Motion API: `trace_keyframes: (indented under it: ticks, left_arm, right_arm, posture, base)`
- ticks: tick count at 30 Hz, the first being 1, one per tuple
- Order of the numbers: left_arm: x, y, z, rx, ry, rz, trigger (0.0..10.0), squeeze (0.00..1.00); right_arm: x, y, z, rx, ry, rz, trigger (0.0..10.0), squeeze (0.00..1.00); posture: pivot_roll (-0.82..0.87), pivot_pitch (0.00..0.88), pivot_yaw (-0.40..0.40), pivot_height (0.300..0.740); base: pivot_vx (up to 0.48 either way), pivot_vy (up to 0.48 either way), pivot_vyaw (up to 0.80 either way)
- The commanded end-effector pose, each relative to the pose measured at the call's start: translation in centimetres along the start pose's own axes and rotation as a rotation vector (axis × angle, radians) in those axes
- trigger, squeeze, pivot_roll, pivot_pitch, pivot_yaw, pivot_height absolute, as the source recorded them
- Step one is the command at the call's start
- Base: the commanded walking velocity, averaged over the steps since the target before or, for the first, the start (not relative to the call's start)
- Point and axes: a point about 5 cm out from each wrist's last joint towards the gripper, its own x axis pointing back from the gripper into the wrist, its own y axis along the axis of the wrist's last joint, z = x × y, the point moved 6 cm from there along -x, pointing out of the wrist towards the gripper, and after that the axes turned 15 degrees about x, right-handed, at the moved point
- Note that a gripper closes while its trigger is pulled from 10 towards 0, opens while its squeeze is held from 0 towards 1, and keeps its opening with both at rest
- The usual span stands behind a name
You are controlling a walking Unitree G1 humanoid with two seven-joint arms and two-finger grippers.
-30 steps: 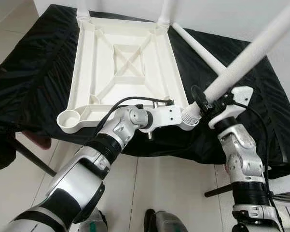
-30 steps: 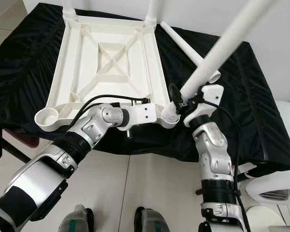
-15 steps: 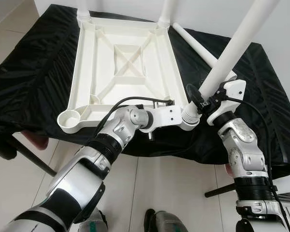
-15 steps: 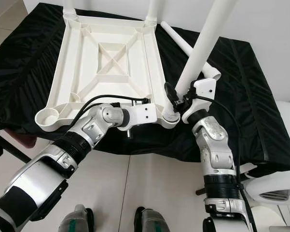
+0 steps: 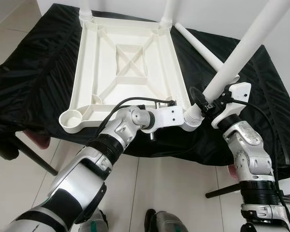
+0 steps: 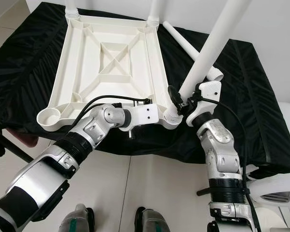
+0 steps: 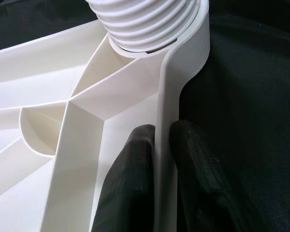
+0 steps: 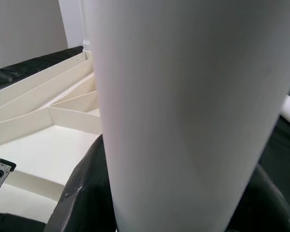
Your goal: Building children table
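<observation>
Building step: the robot looks to be fitting a third leg into the near right corner of the upside-down table.
Bench [image 5: 34, 72]: a big bench under a black cloth; it carries all the parts.
Table top [image 5: 125, 63]: white plastic, lying upside down in the middle of the bench, ribs facing up. Its near edge sits at the near edge of the bench. It looks light and stiff, so it may slide if nothing holds it.
Far legs: two white legs already stand in the far corners, far left leg [image 5: 85, 8] and far right leg [image 5: 168, 10].
Held leg [image 5: 241, 50]: a long white tube, tilted up and to the right. Its ridged lower end sits in the near right socket [image 7: 149, 24]. It looks smooth and light, so it is best held low, near the socket.
Spare leg [image 5: 199, 47]: lies on the cloth just beside the table top's right edge.
Near left socket [image 5: 70, 120]: an open round cup, no leg in it yet.
Right gripper [image 5: 206, 100]: its fingers are closed around the held leg, low down.
Left gripper [image 7: 159, 159]: its two black fingers pinch the thin side wall of the table top, right by the near right socket.
</observation>
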Motion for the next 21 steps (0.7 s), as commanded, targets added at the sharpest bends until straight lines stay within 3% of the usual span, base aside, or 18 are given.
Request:
trace_keyframes:
  ticks: [1, 5, 6, 10, 21]
  left_arm:
    - [-0.1, 0.0, 0.4, 0.002, 0.038, 0.002, 10.0, 0.0]
    - [-0.1, 0.1, 0.4, 0.003, 0.038, 0.001, 10.0, 0.0]
    - [-0.1, 0.1, 0.5, 0.003, 0.042, 0.001, 10.0, 0.0]
    - [-0.1, 0.1, 0.6, 0.003, 0.043, 0.002, 10.0, 0.0]
    - [0.0, 0.0, 0.7, 0.003, 0.049, 0.005, 10.0, 0.0]
  right_arm:
    - [1.0, -3.7, 0.9, -0.058, 0.036, 0.146, 10.0, 0.0]
    - [0.6, -4.0, 1.5, -0.062, 0.032, 0.149, 10.0, 0.0]
    - [0.4, -4.4, 2.6, -0.089, 0.018, 0.156, 10.0, 0.0]
    - [0.3, -4.6, 2.9, -0.1, 0.012, 0.161, 10.0, 0.0]
    - [-0.6, -4.5, 3.7, -0.129, -0.144, 0.175, 10.0, 0.0]
  posture:
    - [0.04, 0.113, -0.072, 0.74]
    - [0.05, 0.114, -0.074, 0.74]
    - [0.05, 0.115, -0.076, 0.74]
    - [0.05, 0.115, -0.076, 0.74]
    - [0.05, 0.117, -0.078, 0.74]
  base:
    - [0.0, 0.0, 0.0]
    - [0.0, 0.0, 0.0]
    - [0.0, 0.0, 0.0]
    - [0.0, 0.0, 0.0]
    - [0.0, 0.0, 0.0]
